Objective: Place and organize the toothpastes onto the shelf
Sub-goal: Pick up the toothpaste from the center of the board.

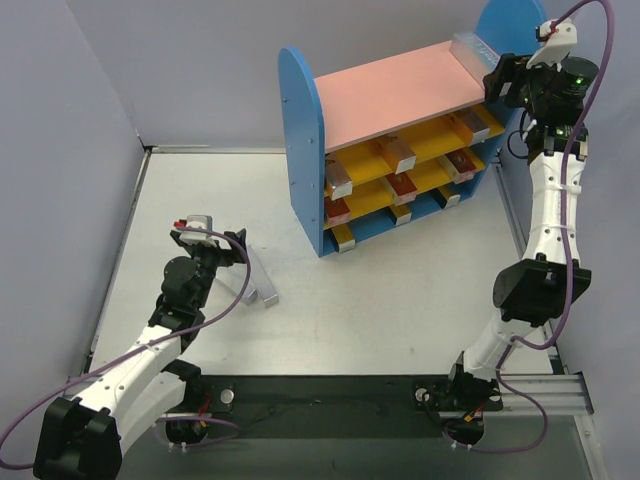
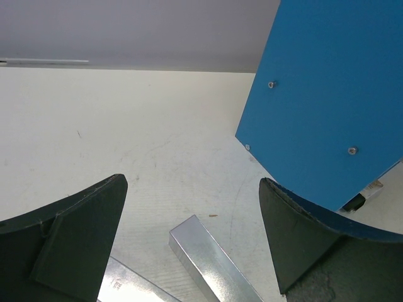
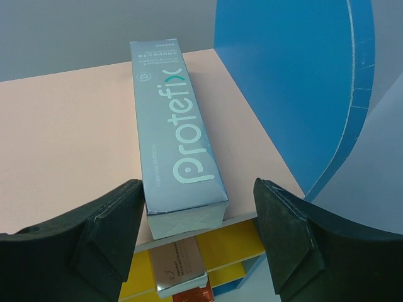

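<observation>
Toothpastes (image 1: 262,283) nearest the arm bases are two silver boxes lying loose on the white table (image 1: 400,290), side by side and fanned apart a little, well short of the shelf (image 1: 303,130). The left gripper (image 2: 192,179) is held level well above them with its claw spread as wide as it goes and nothing in it. In the left wrist view, one silver box (image 2: 211,258) lies slantwise between the two dark fingers (image 2: 75,239) and the corner of the other box (image 2: 126,286) shows at the bottom edge. Neither box touches a finger.

Beyond them stands the shelf, its blue round-topped side panel facing the left arm. Several boxes lie end-out on the blue base (image 1: 425,208), on the lower yellow board (image 1: 432,176) and on the upper yellow board (image 1: 440,140). Some are silver and some red or orange, with gaps between them.

Farthest back, one silver box lettered "Protefix" (image 3: 179,126) lies flat on the pink top board (image 1: 400,90). It sits along the board's right end, close beside the right blue side panel (image 3: 283,82). Its near end juts slightly over the board's front edge. The right gripper (image 3: 196,189) is raised to that height, its claw about three-quarters spread and straddling the jutting end. A clear gap shows between the box and the right finger (image 3: 283,226). The left finger (image 3: 107,226) sits very close, and whether it touches is hard to say from this angle. The box rests on the board, not gripped.
</observation>
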Robot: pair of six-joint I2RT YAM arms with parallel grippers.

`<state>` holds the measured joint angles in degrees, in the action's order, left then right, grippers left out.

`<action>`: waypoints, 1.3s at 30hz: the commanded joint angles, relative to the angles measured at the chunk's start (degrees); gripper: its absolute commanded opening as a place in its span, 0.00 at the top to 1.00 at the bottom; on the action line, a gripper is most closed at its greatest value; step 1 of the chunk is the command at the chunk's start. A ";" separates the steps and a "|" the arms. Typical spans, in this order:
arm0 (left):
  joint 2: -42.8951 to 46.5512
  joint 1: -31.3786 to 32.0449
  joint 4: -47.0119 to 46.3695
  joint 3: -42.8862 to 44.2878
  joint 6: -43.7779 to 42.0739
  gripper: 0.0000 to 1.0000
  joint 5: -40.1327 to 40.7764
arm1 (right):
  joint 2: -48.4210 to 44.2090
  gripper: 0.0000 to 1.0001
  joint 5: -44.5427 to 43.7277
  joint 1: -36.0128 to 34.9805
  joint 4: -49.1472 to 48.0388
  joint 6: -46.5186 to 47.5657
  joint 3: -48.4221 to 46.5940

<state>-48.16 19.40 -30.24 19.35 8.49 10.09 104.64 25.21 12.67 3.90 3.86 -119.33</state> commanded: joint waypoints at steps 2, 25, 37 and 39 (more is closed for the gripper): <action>0.70 0.20 -2.54 0.07 -0.58 0.03 0.46 | -3.92 0.30 -0.43 -0.01 -3.46 1.24 0.76; -0.53 -0.41 29.69 12.01 25.67 0.03 21.63 | -37.55 0.00 -5.43 -9.15 -18.48 -6.64 40.81; -12.48 -3.40 53.79 23.97 39.84 0.03 24.54 | -57.17 0.00 -18.26 -16.44 -12.97 -26.08 72.47; -14.76 -4.19 54.67 24.94 42.29 0.03 23.67 | -61.37 0.00 -20.20 -16.53 -9.01 -28.37 76.33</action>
<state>-60.27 16.67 19.16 40.29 44.58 33.80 50.24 11.79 -2.96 -8.69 -17.26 -48.14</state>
